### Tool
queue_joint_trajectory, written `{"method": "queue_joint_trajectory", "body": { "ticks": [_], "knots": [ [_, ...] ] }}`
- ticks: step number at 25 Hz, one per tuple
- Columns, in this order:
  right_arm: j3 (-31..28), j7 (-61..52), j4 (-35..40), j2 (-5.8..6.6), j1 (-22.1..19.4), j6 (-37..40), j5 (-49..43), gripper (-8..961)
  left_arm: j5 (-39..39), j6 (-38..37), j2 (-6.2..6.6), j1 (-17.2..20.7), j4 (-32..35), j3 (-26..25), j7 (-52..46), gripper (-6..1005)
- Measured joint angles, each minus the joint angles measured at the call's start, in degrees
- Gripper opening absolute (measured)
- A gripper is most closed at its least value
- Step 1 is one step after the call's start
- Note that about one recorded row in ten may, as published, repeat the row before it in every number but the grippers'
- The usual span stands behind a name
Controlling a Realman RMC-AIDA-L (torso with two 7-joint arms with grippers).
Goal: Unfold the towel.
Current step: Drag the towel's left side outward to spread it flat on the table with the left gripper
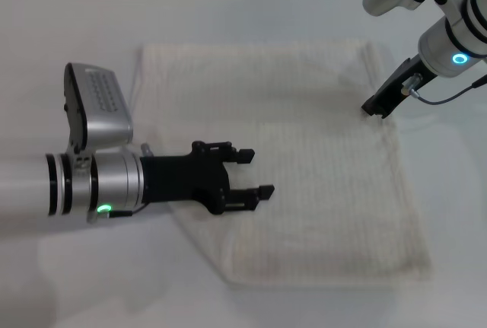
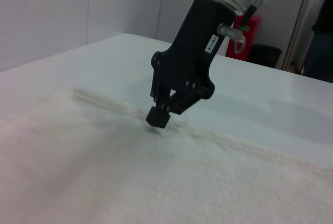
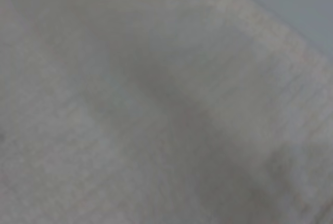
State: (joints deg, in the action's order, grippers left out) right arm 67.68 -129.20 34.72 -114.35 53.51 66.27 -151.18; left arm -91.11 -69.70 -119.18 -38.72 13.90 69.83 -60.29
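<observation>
Two grippers are at the cloth. The right gripper [image 1: 374, 109] comes down slanted from the far right, its black fingers pinched together with the tips pressed into the towel [image 1: 304, 191] close to that side's edge; whether any fabric is caught between them I can't make out. In the left wrist view the same gripper [image 2: 157, 118] meets the pile beside a long raised ridge in the cloth. A small white label sits on its black body (the print is too small to read), and a blue light ring glows above on the arm. The left gripper [image 1: 255, 172] lies low and level over the towel's left side, fingers spread apart, holding nothing; a green light shows on its silver wrist. Around them the cream towel lies spread on the white table [image 1: 76, 39], a fold line crossing its middle.
</observation>
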Motion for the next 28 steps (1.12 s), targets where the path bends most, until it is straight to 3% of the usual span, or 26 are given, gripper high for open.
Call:
{"method": "queue_joint_trajectory", "body": {
  "ticks": [4,7,9,11,25,28],
  "knots": [
    [0.0,0.0,0.0,0.0,-0.1,0.0,0.0,-3,-0.2,0.5,0.0,0.0,1.2,0.9,-1.0,714],
    [0.0,0.0,0.0,0.0,-0.1,0.0,0.0,-3,0.1,4.4,0.0,-0.3,4.5,7.3,-4.8,692],
    [0.0,0.0,0.0,0.0,-0.1,0.0,0.0,-3,0.1,4.4,0.0,-0.3,4.5,7.3,-4.8,651],
    [0.0,0.0,0.0,-0.01,-0.1,0.0,0.0,-3,0.2,6.2,0.0,0.0,7.0,11.6,-7.7,610],
    [0.0,0.0,0.0,-0.09,0.0,-0.8,0.3,-2,0.2,6.3,0.0,1.5,9.3,12.4,-8.0,584],
    [0.0,0.0,0.0,-0.09,0.0,-0.9,0.4,-2,0.2,6.3,0.0,1.6,9.5,12.4,-8.0,438]
  ]
}}
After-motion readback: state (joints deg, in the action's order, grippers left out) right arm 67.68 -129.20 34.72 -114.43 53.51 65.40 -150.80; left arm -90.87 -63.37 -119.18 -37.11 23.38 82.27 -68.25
